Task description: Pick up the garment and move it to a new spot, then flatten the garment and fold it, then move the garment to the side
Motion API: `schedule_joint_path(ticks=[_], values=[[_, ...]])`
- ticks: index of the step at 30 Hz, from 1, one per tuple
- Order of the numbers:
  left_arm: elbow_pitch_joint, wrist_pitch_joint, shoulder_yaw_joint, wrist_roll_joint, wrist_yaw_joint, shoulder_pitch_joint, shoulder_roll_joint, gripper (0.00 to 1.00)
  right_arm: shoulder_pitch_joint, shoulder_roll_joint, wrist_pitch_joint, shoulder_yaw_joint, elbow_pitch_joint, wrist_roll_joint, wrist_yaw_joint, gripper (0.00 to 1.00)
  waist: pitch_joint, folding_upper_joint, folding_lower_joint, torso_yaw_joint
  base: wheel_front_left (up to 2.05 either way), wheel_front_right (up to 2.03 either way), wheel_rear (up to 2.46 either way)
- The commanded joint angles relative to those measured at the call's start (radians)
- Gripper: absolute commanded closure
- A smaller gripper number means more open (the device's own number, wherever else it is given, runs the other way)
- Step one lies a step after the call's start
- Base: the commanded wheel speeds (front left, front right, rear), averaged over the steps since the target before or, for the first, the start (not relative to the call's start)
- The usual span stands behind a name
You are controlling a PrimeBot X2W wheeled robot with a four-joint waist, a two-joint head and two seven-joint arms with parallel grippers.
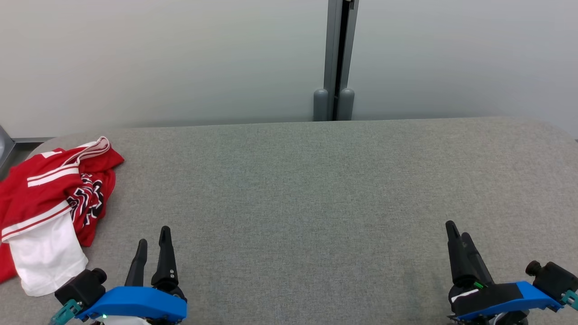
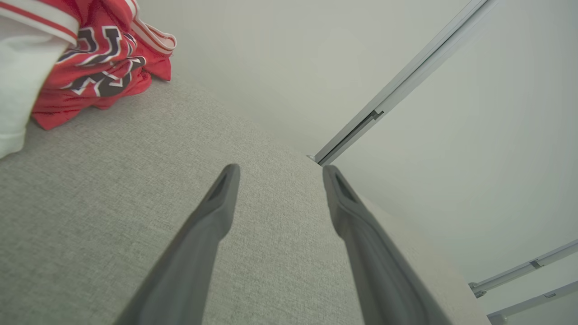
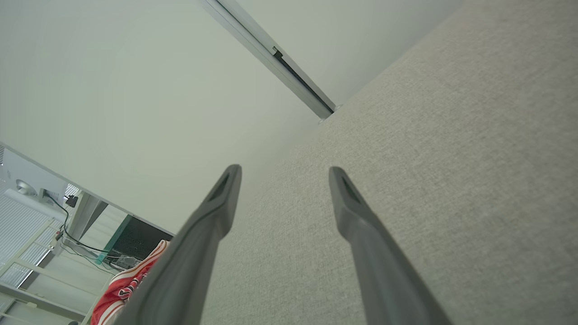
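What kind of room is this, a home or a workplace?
Probably a lab or office workspace, not a home: a grey cloth-covered table stands against plain partition panels, a crumpled red shirt lies on it, and cables hang near window blinds beyond.

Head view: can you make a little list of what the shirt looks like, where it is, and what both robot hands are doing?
garment: crumpled red-and-white fabric jersey with dark lettering
place: left end of the grey cloth-covered table
left gripper: open, empty, near the jersey, not touching
right gripper: open, empty, right side of table
folded: not yet
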Motion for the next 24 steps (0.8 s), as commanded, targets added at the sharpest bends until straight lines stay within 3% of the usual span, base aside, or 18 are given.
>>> schedule_joint_path(ticks=[1,24], values=[[-0.014,-0.014,-0.011,0.043,0.004,-0.004,0.008,0.00,-0.003,-0.007,-0.014,0.007,-0.014,-0.037,0.002,0.00,-0.001,0.0000,-0.0001,0.000,0.00,0.00,0.00],[-0.008,-0.075,-0.050,0.285,0.022,0.004,0.021,0.00,0.003,-0.009,-0.076,0.030,-0.012,-0.247,0.003,0.00,-0.006,0.0000,-0.0001,0.004,0.00,0.00,0.00]])
